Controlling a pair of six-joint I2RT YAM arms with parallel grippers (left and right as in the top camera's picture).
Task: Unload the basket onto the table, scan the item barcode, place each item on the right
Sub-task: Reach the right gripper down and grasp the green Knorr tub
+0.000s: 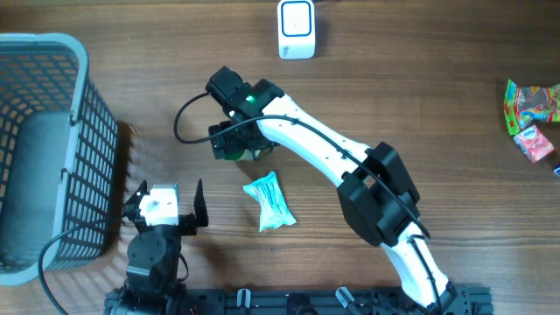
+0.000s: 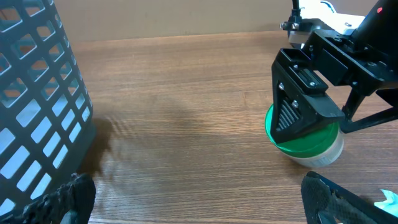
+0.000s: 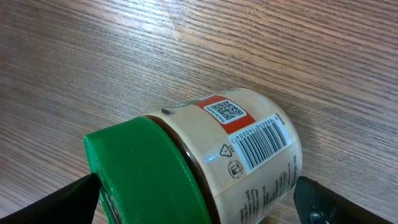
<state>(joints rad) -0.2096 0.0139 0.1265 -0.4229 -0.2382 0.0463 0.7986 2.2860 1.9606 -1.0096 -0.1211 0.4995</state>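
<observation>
Overhead view: a wooden table with the right gripper [image 1: 238, 144] reaching out to about 10 o'clock from the table's centre. It sits directly over a jar [image 1: 234, 153] with a green lid. The right gripper's jaws stand wide apart, one on each side of the jar, and we see no contact with it. The left gripper [image 1: 168, 203] rests at about 7 o'clock, also spread wide and holding nothing.

Right wrist view: the jar fills the space between the two fingertips. Its lid is nearest the camera and its pale body points away toward 2 o'clock. A barcode [image 3: 262, 145] shows on the body, facing the camera. From the left wrist view the jar seems to stand lid-up, though we cannot be sure.

What could go wrong, in our judgement:
- The jar is round and looks smooth – jaws closing off-centre could push it sideways or set it rolling.
- A grip low on the body could cover the barcode, so the reader never sees it.
- A grip on the lid alone might slip once the jar is lifted.

A white box [image 1: 297, 29] at 12 o'clock, well apart from the jar, is probably the scanner – the barcode would need turning toward it. Also on the table are a teal pouch [image 1: 269, 201] at 5 o'clock of the jar and a grey basket [image 1: 44, 39] at 9 o'clock.
</observation>
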